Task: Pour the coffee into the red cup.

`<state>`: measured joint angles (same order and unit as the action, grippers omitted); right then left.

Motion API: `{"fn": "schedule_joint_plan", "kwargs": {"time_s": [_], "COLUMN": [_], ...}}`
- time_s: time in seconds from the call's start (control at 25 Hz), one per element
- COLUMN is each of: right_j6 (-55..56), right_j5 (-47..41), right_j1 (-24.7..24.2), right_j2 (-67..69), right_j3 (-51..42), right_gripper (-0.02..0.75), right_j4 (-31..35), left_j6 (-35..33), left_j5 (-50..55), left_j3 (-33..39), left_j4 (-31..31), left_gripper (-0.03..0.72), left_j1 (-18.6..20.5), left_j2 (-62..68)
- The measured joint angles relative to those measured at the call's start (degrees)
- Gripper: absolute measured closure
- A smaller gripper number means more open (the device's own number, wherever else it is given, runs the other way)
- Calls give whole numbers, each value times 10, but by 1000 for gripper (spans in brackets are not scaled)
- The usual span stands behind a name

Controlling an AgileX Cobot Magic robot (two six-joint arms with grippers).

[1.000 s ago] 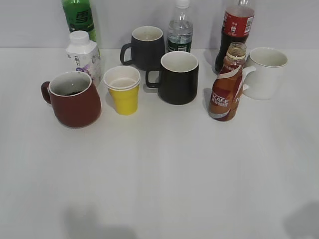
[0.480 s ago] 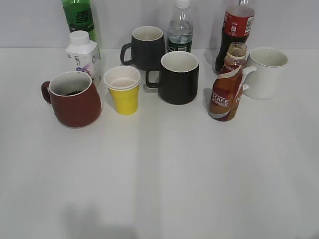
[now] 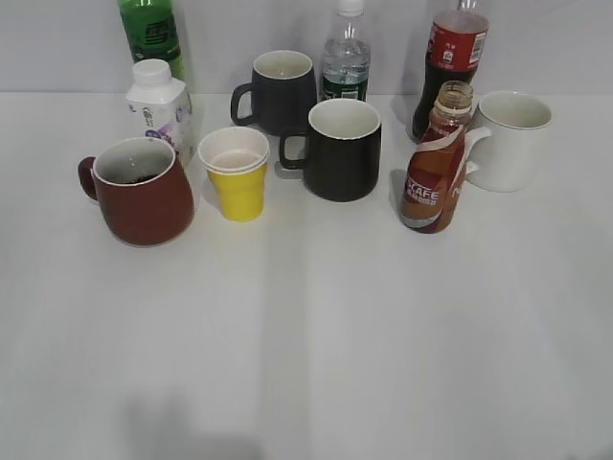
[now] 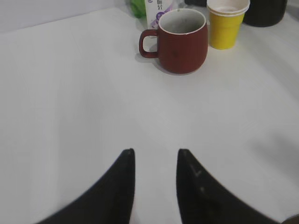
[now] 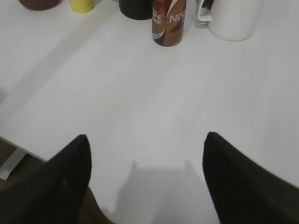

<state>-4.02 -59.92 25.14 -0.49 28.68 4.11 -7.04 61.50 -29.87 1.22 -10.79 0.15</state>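
Two arms: both low over the near tabletop [image 3: 306, 335], neither visible in the exterior view, neither touching anything.
Red cup: far left of the row [image 3: 144, 192], upright, handle pointing left; something dark sits at its bottom, amount unclear.
Yellow cup: just right of the red cup [image 3: 236, 172], close beside it.
Black mug: centre [image 3: 340, 149], handle left.
Coffee: right of centre, in the uncapped curvy bottle [image 3: 438, 172], upright, a white mug [image 3: 508, 139] just behind and right.
Left gripper: [image 4: 155, 161] fingers narrowly parted with bare tabletop in the gap, grasping nothing; red cup well ahead.
Right gripper: [image 5: 147, 142] fingers spread wide, released; bottle well ahead.
Judgement on step: pour looks done or arms are resting; cannot tell which.
Technique if pouring: grip the bottle at its waist, clear the white mug, tilt slowly over the red cup's rim, keep off the yellow cup.
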Motion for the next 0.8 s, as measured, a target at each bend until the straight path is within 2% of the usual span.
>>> {"fn": "schedule_joint_plan", "kwargs": {"time_s": [0.12,0.28,0.36,0.56,0.8], "right_j6": [0,1,1,1,2], "right_j5": [0,1,2,2,2], "right_j1": [-52,-165,-197,-207,-189], "right_j2": [0,0,-1,-1,-1], "right_j3": [0,0,0,0,0], "right_gripper": [183,183,183,183,183], "right_j4": [0,0,0,0,0], "left_j6": [0,0,0,0,0], "left_j5": [0,-1,0,0,0], "left_j3": [0,0,0,0,0], "left_j4": [0,-1,-1,-1,-1], "left_gripper": [446,449,449,449,449], "left_j1": [19,82,104,111,93], "left_j2": [-4,-6,-6,-6,-6]}}
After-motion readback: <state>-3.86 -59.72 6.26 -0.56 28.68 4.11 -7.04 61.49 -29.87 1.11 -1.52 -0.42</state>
